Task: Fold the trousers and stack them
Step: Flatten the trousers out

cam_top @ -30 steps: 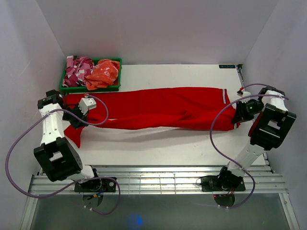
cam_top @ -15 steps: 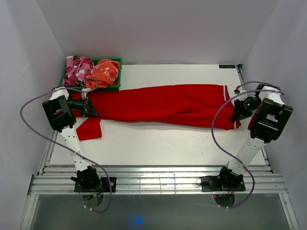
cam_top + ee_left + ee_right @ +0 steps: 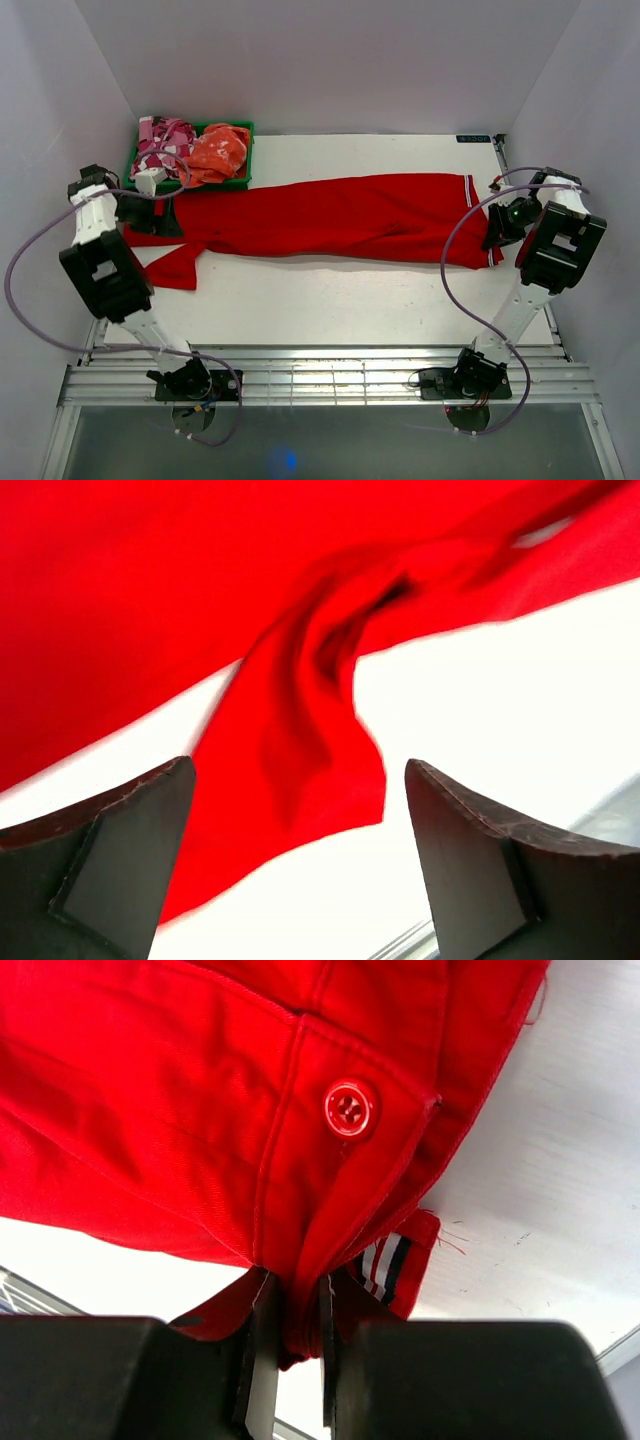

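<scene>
The red trousers [image 3: 340, 220] lie stretched across the white table, waist to the right, leg ends to the left. One leg end [image 3: 180, 268] is bent toward the near edge. My left gripper [image 3: 168, 216] hovers over the left end, open, with nothing between its fingers. In the left wrist view, the trousers [image 3: 300, 740] and bare table show between the spread fingers [image 3: 110, 870] of that gripper [image 3: 300, 880]. My right gripper [image 3: 497, 232] is shut on the trousers' waistband. The right wrist view has the cloth pinched in that gripper [image 3: 295, 1310], just below a red button [image 3: 350, 1108].
A green basket [image 3: 243, 128] at the back left holds a pink-and-white patterned garment [image 3: 165, 145] and an orange one [image 3: 215, 152]. Metal rails [image 3: 320, 375] run along the table's near edge. White walls close in on both sides and behind.
My left gripper let go of the leg end and opened, and its arm swung left and back. The leg end dropped flat onto the table. The right gripper kept its hold.
</scene>
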Available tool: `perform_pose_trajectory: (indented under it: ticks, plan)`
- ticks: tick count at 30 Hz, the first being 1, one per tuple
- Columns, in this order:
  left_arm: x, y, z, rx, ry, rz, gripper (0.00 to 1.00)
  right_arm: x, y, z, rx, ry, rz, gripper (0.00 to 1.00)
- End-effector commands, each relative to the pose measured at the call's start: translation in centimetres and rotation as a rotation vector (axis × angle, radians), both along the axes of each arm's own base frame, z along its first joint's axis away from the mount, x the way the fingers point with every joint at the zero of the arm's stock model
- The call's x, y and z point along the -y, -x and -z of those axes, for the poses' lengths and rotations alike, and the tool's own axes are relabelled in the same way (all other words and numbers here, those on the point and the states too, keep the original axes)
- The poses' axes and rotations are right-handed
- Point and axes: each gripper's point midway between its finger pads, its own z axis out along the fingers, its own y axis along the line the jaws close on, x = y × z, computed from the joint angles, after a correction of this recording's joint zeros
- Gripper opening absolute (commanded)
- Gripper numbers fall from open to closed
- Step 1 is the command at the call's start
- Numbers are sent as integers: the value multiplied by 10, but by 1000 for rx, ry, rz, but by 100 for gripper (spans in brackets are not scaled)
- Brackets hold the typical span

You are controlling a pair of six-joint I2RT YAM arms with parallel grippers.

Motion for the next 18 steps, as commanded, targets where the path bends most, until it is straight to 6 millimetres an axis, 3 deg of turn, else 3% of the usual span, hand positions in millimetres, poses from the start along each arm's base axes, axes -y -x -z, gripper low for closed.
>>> perform_pose_trajectory:
  ticks: [1,3,4,5,7,9,13,17,18]
  plan:
    - [-27,25,-24,184,-348,71,97,21,-26,7,74,101,42,8]
    - [-29,36,-22,257,-446,129,98,23,-26,9,68,113,51,8]
    - [-25,60,-9,247,-497,149,98,23,-27,9,70,118,47,8]
    - [-33,54,-8,318,-583,178,98,24,-26,10,67,126,46,8]
    - [-34,66,3,337,-661,218,98,24,-26,10,66,130,44,8]
    - [-32,75,26,323,-669,266,98,25,-26,10,65,137,38,8]
    - [-31,68,52,317,-652,320,98,24,-26,9,71,143,26,8]
    - [-31,60,91,237,-614,368,98,21,-21,11,61,138,10,8]
    - [-34,52,89,234,-621,367,86,21,-21,11,62,138,5,8]
